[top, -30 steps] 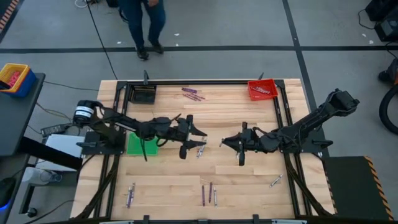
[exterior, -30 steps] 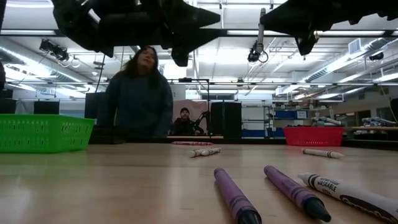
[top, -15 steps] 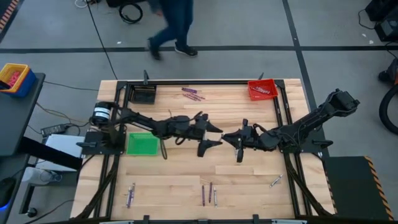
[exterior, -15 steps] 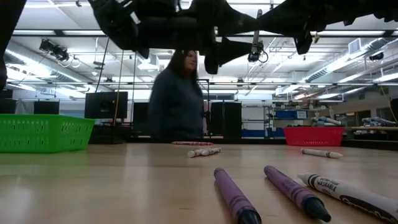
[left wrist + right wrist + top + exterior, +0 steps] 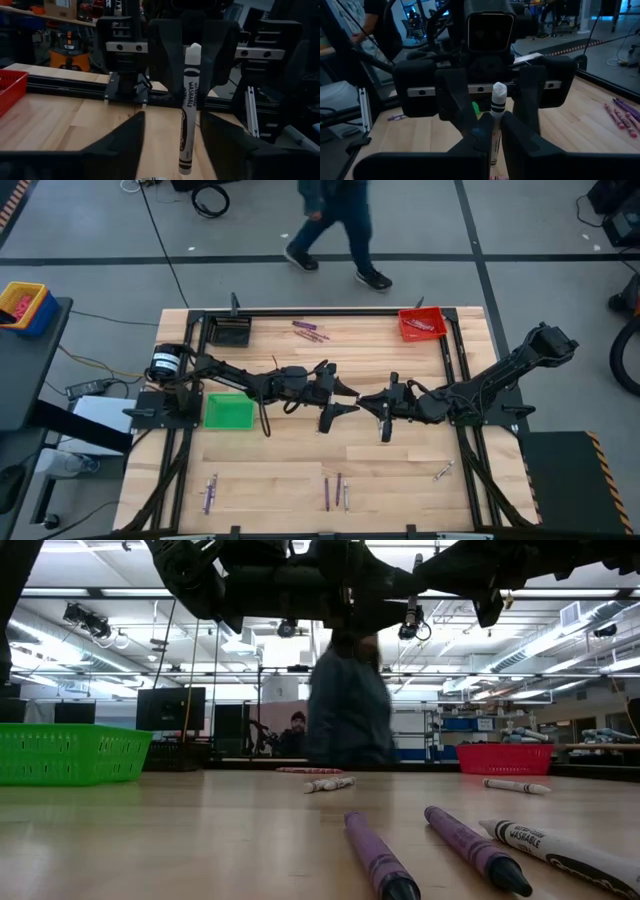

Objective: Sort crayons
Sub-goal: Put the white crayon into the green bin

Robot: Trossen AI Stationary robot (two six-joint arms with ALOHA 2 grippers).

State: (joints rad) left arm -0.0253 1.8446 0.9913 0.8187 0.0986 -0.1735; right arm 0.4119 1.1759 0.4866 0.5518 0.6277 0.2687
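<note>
Person (image 5: 335, 225) walked rightward; right gripper (image 5: 372, 408) pinches white crayon (image 5: 188, 107), left gripper (image 5: 340, 395) open.

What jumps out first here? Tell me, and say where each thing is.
At the table's centre the two arms meet tip to tip: the right gripper has its fingers shut on a white crayon held upright, and the left gripper faces it with fingers open. Beyond the table's far edge, a person is mid-stride on the floor.
</note>
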